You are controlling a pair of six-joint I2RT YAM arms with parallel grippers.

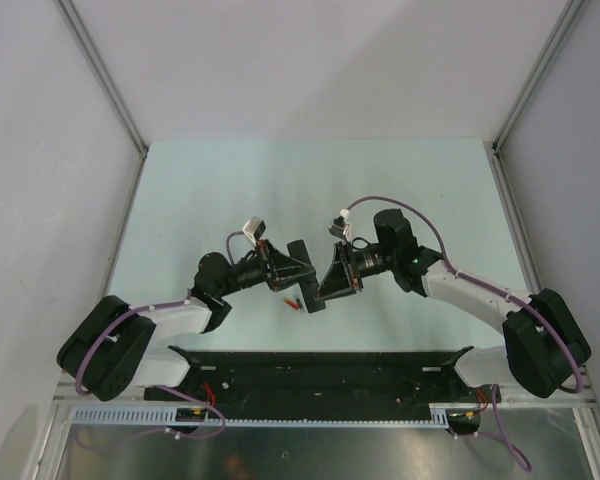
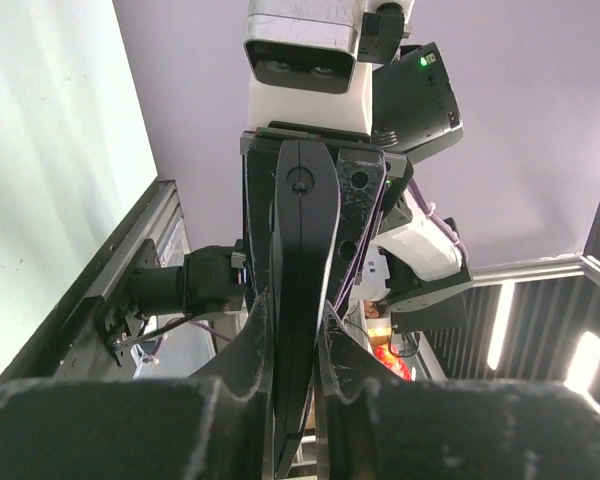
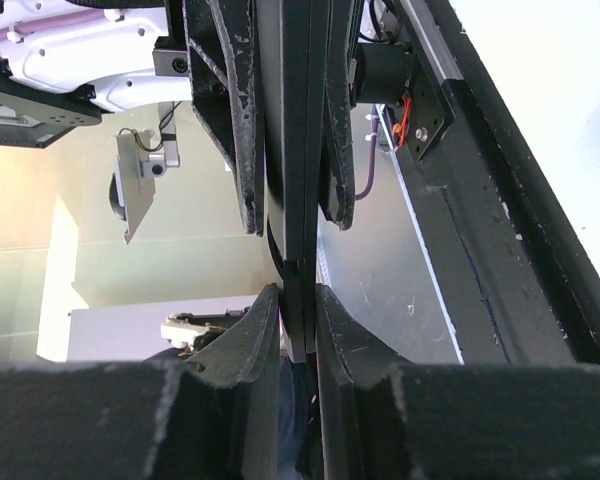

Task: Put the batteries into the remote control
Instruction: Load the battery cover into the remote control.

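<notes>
- At the near edge of the table (image 1: 230, 190), a long black base rail (image 1: 320, 370) carries both arms, which reach inward and meet over the middle of the pale green surface
- Just on the near side of that meeting point, a red-orange battery (image 1: 292, 303) lies on the table; it sits beside the lower end of the held bar as seen from above, and whether the two touch cannot be told
- Above it, the remote control (image 2: 300, 260) is held clear of the table between the two arms, a slim black bar seen edge-on in both wrist views
- From the left side, the left gripper (image 2: 293, 325) has its fingers (image 2: 245, 350) pressed flat against the bar's two faces, with no gap showing
- From the right side, the right gripper (image 3: 298, 300) clamps the same bar in the same way, its fingers (image 3: 252, 330) tight on both faces
- Each wrist view shows the other arm's fingers gripping the bar further along
- Beyond the arms, bare table runs to the grey back wall (image 1: 320, 70)
</notes>
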